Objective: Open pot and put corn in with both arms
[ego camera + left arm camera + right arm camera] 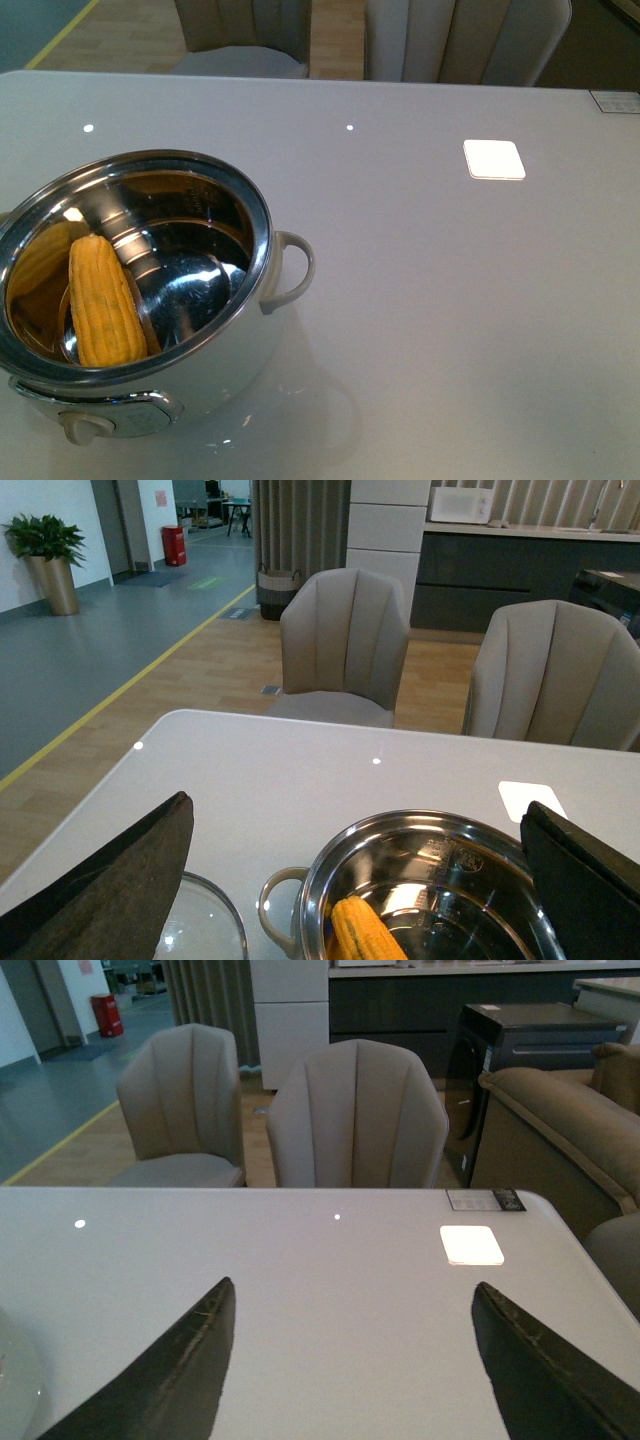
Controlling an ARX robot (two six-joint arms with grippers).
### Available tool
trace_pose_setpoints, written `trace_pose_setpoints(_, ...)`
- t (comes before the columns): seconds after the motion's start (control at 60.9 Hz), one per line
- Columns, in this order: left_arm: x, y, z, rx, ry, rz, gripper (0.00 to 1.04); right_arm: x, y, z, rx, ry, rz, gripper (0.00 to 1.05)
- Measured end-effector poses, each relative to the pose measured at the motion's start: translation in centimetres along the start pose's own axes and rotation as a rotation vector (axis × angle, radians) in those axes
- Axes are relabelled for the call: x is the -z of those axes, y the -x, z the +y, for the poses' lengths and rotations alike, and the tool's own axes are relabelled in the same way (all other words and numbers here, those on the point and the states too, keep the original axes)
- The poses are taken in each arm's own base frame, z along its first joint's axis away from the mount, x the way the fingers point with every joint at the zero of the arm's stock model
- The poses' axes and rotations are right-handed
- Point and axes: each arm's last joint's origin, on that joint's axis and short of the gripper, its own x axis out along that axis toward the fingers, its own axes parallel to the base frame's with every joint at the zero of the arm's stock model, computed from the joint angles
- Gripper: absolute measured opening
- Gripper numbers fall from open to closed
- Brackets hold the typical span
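The pot stands uncovered at the front left of the table, with its steel inside showing. The corn lies inside it, leaning against the left wall. A cream side handle points right and the knob faces me. Neither arm shows in the front view. In the left wrist view my left gripper hangs open above the pot and the corn, holding nothing. My right gripper is open over bare table, its fingers empty.
A glass lid lies flat on the table beside the pot's handle. A bright square reflection sits on the grey table. Chairs stand beyond the far edge. A small label is at the far right corner.
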Motion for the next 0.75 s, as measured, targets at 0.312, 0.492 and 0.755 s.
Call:
trace_pose_setpoints(0.312,0.0,0.0,0.0,0.0,0.0,0.0,0.98,-0.01,0.0,0.0,0.0,0.0,0.0,0.96)
trace_pose_setpoints(0.492,0.0,0.0,0.0,0.0,0.0,0.0,0.98,-0.01,0.0,0.0,0.0,0.0,0.0,0.96)
trace_pose_setpoints(0.755,0.0,0.0,0.0,0.0,0.0,0.0,0.98,-0.01,0.0,0.0,0.0,0.0,0.0,0.96)
